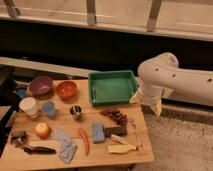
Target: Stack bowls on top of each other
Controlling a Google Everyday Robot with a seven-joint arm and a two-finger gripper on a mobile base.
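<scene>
We see the pincer (145, 103) wide open, empty, beside the green tray (112, 89); purple bowl (41, 85) and orange bowl (66, 89) sit side by side.

1. Bowls, two: dark purple bowl (41, 86), orange-red bowl (66, 90).
2. Cups, three: white cup (29, 106), blue cup (48, 108), small metal cup (76, 112).
3. Green tray (112, 87), one.
4. Round yellow-orange fruit (42, 130), one.
5. Red chili (84, 141), one.
6. Grape bunch (116, 117), one.
7. Wooden worktop (100, 156), one.
8. Hand (146, 103), one: fingers apart, holding nothing, at the worktop's right edge beside the tray's near right corner.
</scene>
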